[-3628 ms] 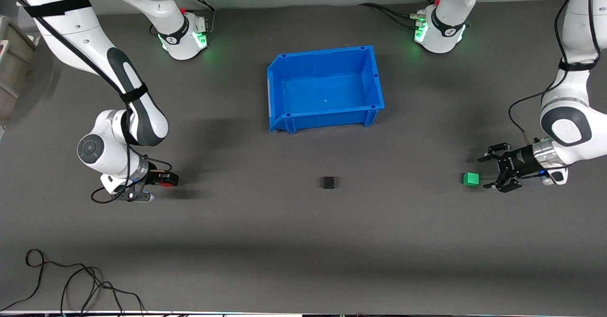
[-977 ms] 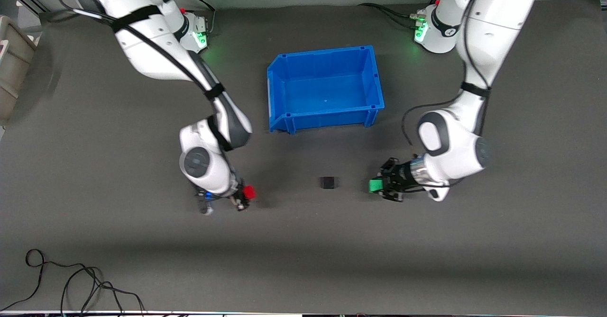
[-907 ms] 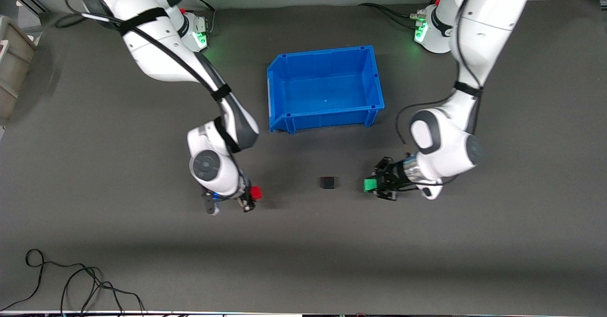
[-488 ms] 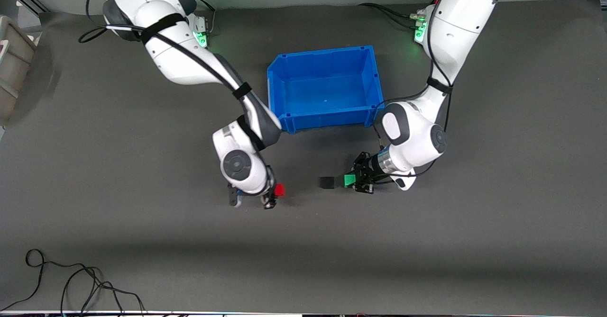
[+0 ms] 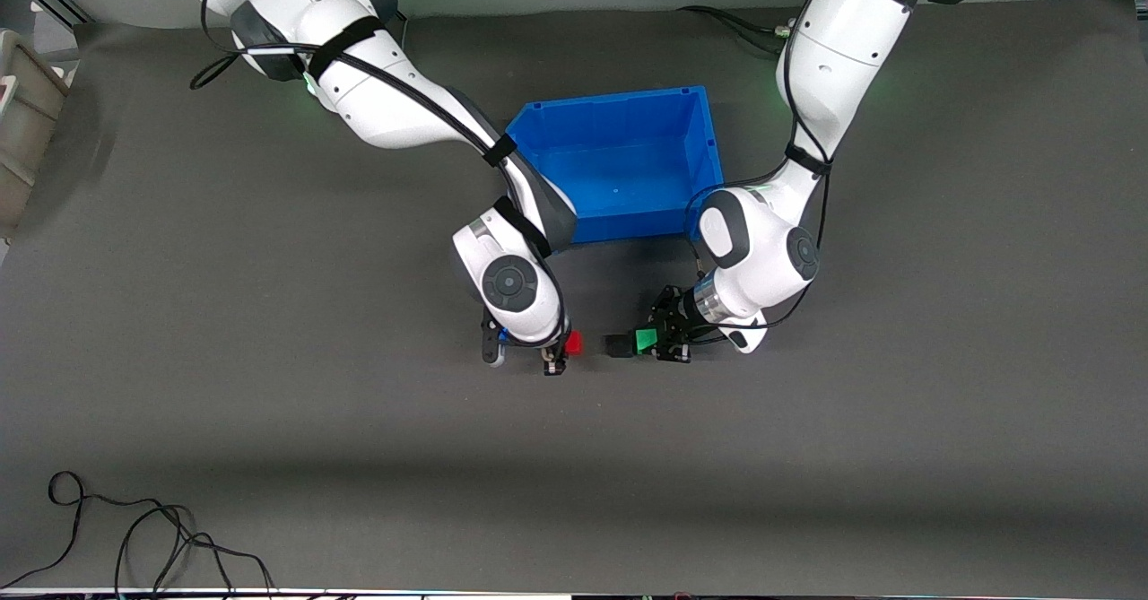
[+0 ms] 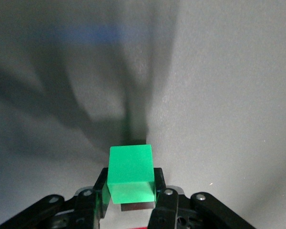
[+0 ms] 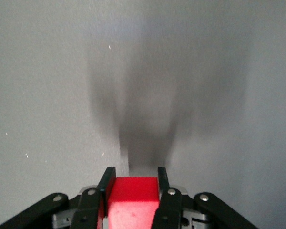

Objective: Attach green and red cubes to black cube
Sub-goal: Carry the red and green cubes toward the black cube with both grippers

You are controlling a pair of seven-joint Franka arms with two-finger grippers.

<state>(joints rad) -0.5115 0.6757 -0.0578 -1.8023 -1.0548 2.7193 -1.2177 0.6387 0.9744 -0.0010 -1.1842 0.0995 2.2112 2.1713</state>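
The black cube (image 5: 617, 345) sits on the dark table, nearer to the front camera than the blue bin. My left gripper (image 5: 653, 342) is shut on the green cube (image 5: 645, 341), which touches or nearly touches the black cube on the side toward the left arm's end. The green cube (image 6: 130, 172) shows between the fingers in the left wrist view. My right gripper (image 5: 565, 347) is shut on the red cube (image 5: 573, 343), a short gap from the black cube on the side toward the right arm's end. The red cube (image 7: 132, 199) shows clamped in the right wrist view.
An empty blue bin (image 5: 700, 134) stands farther from the front camera than the cubes, partly covered by both arms. A black cable (image 5: 134, 542) lies at the table's near edge toward the right arm's end. A grey box (image 5: 22, 125) stands off the table's end.
Both arms have moved inward toward the black cube with their cubes. The green cube has reached the black cube's side; the red cube has closed to a short gap.
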